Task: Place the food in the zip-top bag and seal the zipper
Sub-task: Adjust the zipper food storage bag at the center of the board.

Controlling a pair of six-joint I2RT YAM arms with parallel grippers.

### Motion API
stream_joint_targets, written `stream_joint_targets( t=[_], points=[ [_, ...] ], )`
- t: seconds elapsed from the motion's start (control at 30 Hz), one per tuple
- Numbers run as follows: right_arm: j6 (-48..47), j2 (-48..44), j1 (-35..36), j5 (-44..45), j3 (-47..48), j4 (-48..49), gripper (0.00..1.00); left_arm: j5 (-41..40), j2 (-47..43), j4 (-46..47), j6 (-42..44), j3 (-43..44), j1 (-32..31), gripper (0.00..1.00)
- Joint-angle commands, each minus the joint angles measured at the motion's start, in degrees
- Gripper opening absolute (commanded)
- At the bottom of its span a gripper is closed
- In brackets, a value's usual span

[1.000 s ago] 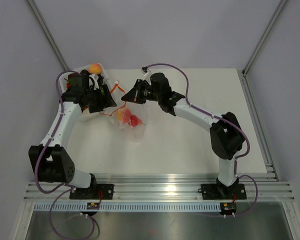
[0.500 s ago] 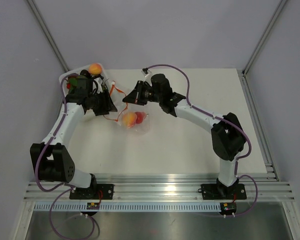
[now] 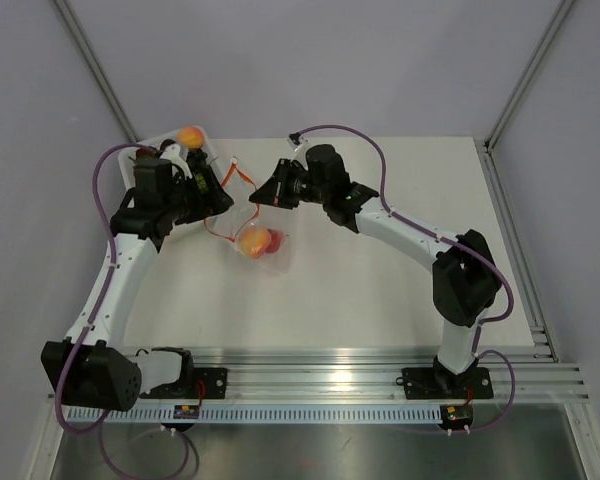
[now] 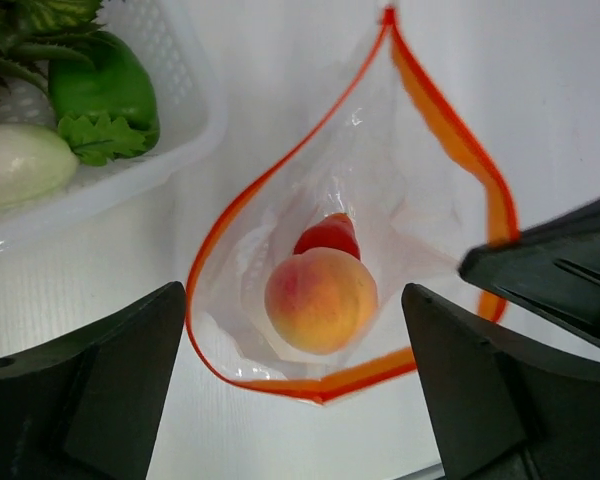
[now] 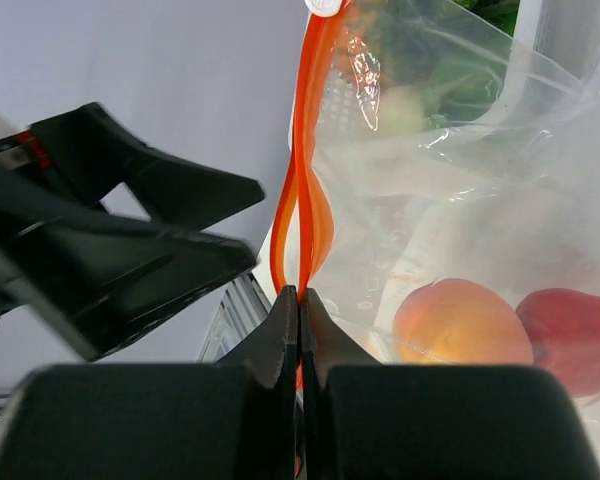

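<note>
Right gripper (image 5: 298,300) was clamped on the zipper (image 5: 306,160), jaws closed flat on one red strip between the corners of the open zip-top bag (image 3: 263,250). From that pinch the zipper's long axis ran straight away from the fingers to a white tab (image 5: 325,5) at its far end. The two strips were apart, so the mouth was unsealed; the left wrist view showed it gaping in a teardrop shape. Inside, the peach (image 4: 320,300) sat in front of the red fruit (image 4: 330,235), the two touching, both low in the bag. Right arm reached long across the table with its wrist aimed left. Left gripper (image 3: 212,200) faced it from the other side of the mouth, jaws spread wide and holding nothing, tilted down to look into the bag. Judgement: the right arm held the rim still, and the move was for the left gripper to grip the other side of the mouth. Beyond the left gripper the tray (image 4: 202,110) held a green pepper (image 4: 105,90) and another orange fruit (image 3: 189,136).
</note>
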Motion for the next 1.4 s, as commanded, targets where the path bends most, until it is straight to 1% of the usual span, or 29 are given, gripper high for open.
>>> stream_joint_targets(
  t=[0.0, 0.13, 0.23, 0.27, 0.33, 0.37, 0.4, 0.43, 0.47, 0.5, 0.53, 0.6, 0.67, 0.73, 0.8, 0.87, 0.9, 1.0, 1.07, 1.13, 1.17, 1.23, 1.27, 1.33, 1.37],
  points=[
    [-1.18, -3.14, -0.45, 0.66, 0.85, 0.75, 0.00, -3.72, 3.95, 1.44, -1.42, -2.11, 0.55, 0.91],
    [-1.18, -3.40, -0.45, 0.57, 0.50, 0.84, 0.00, -4.59, 6.23, 2.14, -2.22, -3.78, 0.55, 0.84],
    [-1.26, -3.67, -0.54, 0.83, -0.11, 0.84, 0.00, -3.55, 7.20, 2.75, -2.57, -4.48, 0.55, 0.72],
    [-1.26, -3.58, -0.54, 1.09, -0.20, 0.75, 0.00, -2.33, 7.20, 2.93, -2.65, -4.23, 0.55, 0.51],
    [-1.87, -3.40, -0.63, 2.41, 0.41, -1.08, 0.00, 0.31, 7.03, 3.10, -3.27, -3.26, 0.38, 0.28],
    [-2.66, -3.06, -0.71, 3.11, 1.28, -2.57, 0.00, 1.28, 6.94, 2.50, -3.36, -2.30, 0.03, 0.14],
    [-3.45, -3.05, -0.72, 4.08, 3.64, -7.29, 0.00, 2.16, 7.03, 1.79, -3.10, -1.07, -0.32, 0.12],
    [-5.29, -3.05, -0.80, 6.43, 5.06, -9.77, 0.00, 4.08, 7.38, 0.92, -2.83, 0.25, -1.46, 0.09],
    [-6.35, -3.75, -0.72, 7.42, 6.37, -11.79, 0.00, 4.89, 7.55, -1.35, -2.14, 3.83, -2.25, 0.07],
    [-7.14, -4.45, -0.72, 8.21, 8.22, -14.69, 0.00, 5.68, 7.73, -2.42, -1.78, 5.52, -3.30, 0.03],
    [-8.54, -5.15, -0.72, 9.09, 8.76, -15.59, 0.00, 6.03, 7.47, -3.21, -1.43, 7.27, -5.49, 0.03],
    [-9.61, -7.44, -0.72, 11.11, 9.63, -17.95, 0.00, 5.77, 7.03, -4.45, -1.51, 10.10, -6.91, 0.00],
    [-10.49, -9.02, -0.72, 12.34, 9.12, -19.02, 0.00, 6.21, 6.32, -3.23, -2.47, 9.50, -7.09, 0.00],
    [-10.49, -9.73, -0.72, 13.66, 6.31, -18.67, 0.00, 5.78, 6.59, -1.22, -3.09, 7.48, -7.09, 0.00],
    [-10.49, -9.12, -0.72, 14.54, 3.16, -18.76, 0.00, 6.03, 9.39, -0.24, -3.80, 3.45, -7.09, 0.00],
    [-10.58, -6.59, -0.72, 16.74, 2.00, -19.81, 0.00, 5.78, 12.64, 0.29, -3.97, 1.50, -7.09, 0.00],
    [-10.67, -5.35, -0.72, 17.09, 1.56, -21.21, 0.00, 5.51, 16.83, -0.06, -3.97, 1.14, -7.09, 0.00],
    [-11.89, -1.65, -0.72, 17.80, 4.00, -25.94, 0.00, 7.52, 22.04, -3.13, -3.54, 3.50, -7.62, 0.00],
    [-11.98, -3.30, -0.72, 17.36, 4.54, -26.23, 0.00, 7.62, 21.45, -4.71, -2.66, 7.28, -8.76, 0.00],
    [-12.25, -6.11, -0.63, 17.10, 4.45, -25.62, 0.00, 8.66, 17.76, -5.07, -1.96, 10.00, -10.60, 0.00],
    [-12.51, -9.61, -0.63, 16.92, 4.37, -25.27, 0.00, 9.54, 16.36, -4.37, -2.13, 12.36, -10.96, 0.00],
    [-12.95, -13.84, -0.45, 16.13, 2.53, -21.41, 0.00, 12.00, 11.54, -1.49, -2.65, 13.35, -11.22, 0.00],
    [-12.95, -17.34, -0.36, 16.13, 1.48, -20.09, 0.00, 11.84, 10.03, -0.60, -3.44, 13.44, -11.22, 0.00],
    [-12.87, -20.09, -0.45, 16.48, -0.99, -17.27, 0.00, 11.84, 8.35, 0.11, -3.53, 13.36, -11.22, 0.00],
    [-12.87, -21.58, -0.45, 16.74, -3.00, -16.48, 0.00, 11.92, 8.43, 0.29, -3.36, 11.96, -11.22, 0.00]
  ],
)
